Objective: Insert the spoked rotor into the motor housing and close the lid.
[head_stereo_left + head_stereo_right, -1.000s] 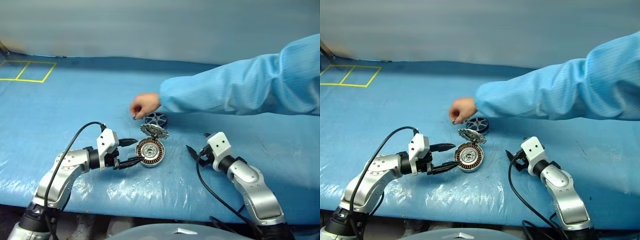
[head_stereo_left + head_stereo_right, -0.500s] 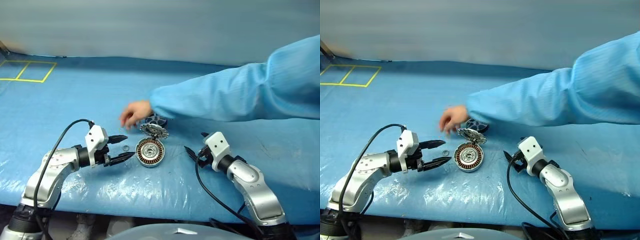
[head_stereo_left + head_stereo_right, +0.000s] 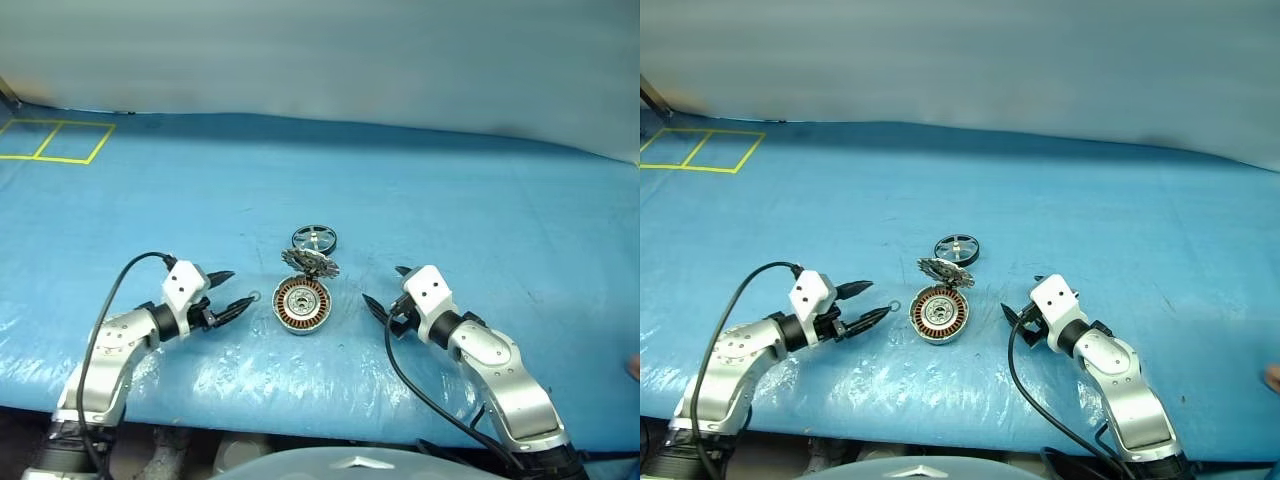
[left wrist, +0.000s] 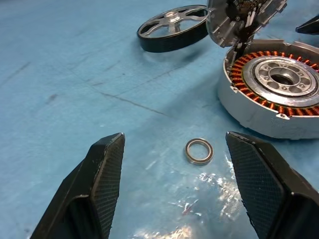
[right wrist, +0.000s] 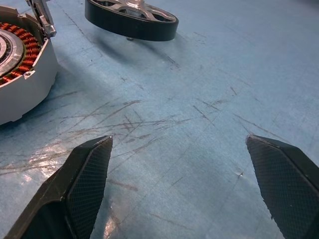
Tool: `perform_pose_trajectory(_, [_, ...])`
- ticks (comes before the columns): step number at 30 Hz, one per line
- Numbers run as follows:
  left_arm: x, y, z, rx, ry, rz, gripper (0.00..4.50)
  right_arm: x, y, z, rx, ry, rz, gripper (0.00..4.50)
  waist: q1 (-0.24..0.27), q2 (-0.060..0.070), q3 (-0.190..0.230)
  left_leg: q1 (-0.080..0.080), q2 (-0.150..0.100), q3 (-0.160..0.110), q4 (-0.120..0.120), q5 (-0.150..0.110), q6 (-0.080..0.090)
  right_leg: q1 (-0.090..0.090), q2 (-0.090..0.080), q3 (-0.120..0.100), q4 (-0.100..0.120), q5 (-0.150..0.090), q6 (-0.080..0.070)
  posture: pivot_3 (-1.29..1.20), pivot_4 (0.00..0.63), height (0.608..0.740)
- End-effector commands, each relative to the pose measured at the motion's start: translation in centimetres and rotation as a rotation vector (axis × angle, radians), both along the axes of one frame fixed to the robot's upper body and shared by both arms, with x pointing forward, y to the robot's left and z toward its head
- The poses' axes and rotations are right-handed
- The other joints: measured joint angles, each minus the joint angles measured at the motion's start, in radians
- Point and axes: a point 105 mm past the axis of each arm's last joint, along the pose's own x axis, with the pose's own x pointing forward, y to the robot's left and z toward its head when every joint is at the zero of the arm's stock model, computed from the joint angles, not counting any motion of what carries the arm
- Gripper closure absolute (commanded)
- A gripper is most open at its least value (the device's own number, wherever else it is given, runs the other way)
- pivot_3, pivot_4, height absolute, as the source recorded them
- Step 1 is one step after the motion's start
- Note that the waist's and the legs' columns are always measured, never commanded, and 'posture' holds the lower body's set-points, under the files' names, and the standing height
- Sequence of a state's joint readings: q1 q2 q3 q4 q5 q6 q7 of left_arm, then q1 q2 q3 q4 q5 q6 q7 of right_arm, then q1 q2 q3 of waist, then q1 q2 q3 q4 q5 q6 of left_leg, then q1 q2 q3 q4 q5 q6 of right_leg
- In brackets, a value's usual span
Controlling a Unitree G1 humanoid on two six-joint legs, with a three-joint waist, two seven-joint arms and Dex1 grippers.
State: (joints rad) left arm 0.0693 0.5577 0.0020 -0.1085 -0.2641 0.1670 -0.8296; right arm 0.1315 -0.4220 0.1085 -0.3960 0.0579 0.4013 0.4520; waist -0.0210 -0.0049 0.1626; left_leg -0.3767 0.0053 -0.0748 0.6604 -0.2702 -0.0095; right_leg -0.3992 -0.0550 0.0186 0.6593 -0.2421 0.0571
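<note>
The motor housing sits open on the blue mat, its copper windings facing up. Its toothed lid stands tilted up on the hinge at the far rim. Just behind the lid, the black-rimmed spoked rotor lies flat on the mat. My left gripper is open to the left of the housing and holds nothing. A small metal ring lies on the mat just beyond its fingertips. To the right of the housing, my right gripper is open and empty, pointing toward it.
The blue mat covers the whole table and is scratched near the right gripper. Yellow taped squares mark the far left corner. A bit of a person's hand shows at the right edge.
The person's arm has pulled back off the table, uncovering the rotor. My left gripper has drawn left and down, away from the housing. A small ring now lies on the mat.
</note>
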Motion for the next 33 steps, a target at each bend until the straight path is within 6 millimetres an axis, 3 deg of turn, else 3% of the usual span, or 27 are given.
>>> perform_pose_trajectory(1, [0.5,-0.9,-0.2,0.018,-0.040,-0.016,1.07,0.3,0.0,1.2,0.008,-0.055,-0.003,0.00,0.000,0.000,0.000,0.000,0.000,0.000,0.000,0.000,0.000,0.000,0.000,0.000,0.000,0.000,0.000,0.00,0.150,0.740])
perform_pose_trajectory(6, [0.9,-1.1,-2.4,0.078,0.008,-0.009,1.07,0.1,0.0,1.0,-0.012,-0.057,-0.005,0.00,-0.001,0.000,0.000,0.000,0.000,0.000,0.000,0.000,0.000,0.000,0.001,0.000,0.000,0.003,0.005,0.00,0.150,0.740])
perform_pose_trajectory(11, [2.1,-0.9,-3.2,0.114,-0.012,0.037,1.07,0.1,-0.2,1.0,-0.006,-0.060,-0.025,0.00,0.002,0.001,-0.001,0.000,0.000,0.000,0.000,0.000,0.000,0.000,0.000,0.000,0.000,0.003,0.005,0.00,0.150,0.740])
perform_pose_trajectory(19, [1.0,-0.8,-4.3,0.111,0.087,-0.016,1.07,-0.1,-0.1,0.7,-0.009,-0.057,-0.030,0.00,-0.001,0.003,-0.002,0.001,0.000,0.000,0.000,0.000,0.000,0.001,0.000,0.000,0.000,0.003,0.005,0.00,0.150,0.740])
perform_pose_trajectory(23, [1.1,-0.3,-4.6,0.120,0.100,0.009,1.94,-0.1,-0.2,0.7,-0.011,-0.060,-0.036,0.00,-0.002,0.003,-0.002,0.001,0.000,0.000,0.000,0.000,0.000,0.001,0.000,0.000,0.000,0.003,0.005,0.00,0.150,0.740])
perform_pose_trajectory(29, [-0.7,0.0,-5.4,0.127,0.186,-0.053,3.83,-0.1,-0.2,0.8,-0.013,-0.062,-0.032,0.00,-0.005,0.004,-0.003,0.004,0.000,0.000,0.000,0.000,0.000,0.003,0.000,0.000,0.001,0.000,0.000,0.00,0.150,0.740])
perform_pose_trajectory(33, [-1.1,0.7,-5.5,0.130,0.206,-0.033,3.83,-0.1,-0.3,0.6,-0.019,-0.057,-0.031,0.00,-0.009,0.005,-0.004,0.005,0.001,0.001,-0.001,0.000,0.000,0.003,0.000,0.000,0.001,-0.001,0.000,0.00,0.150,0.740])
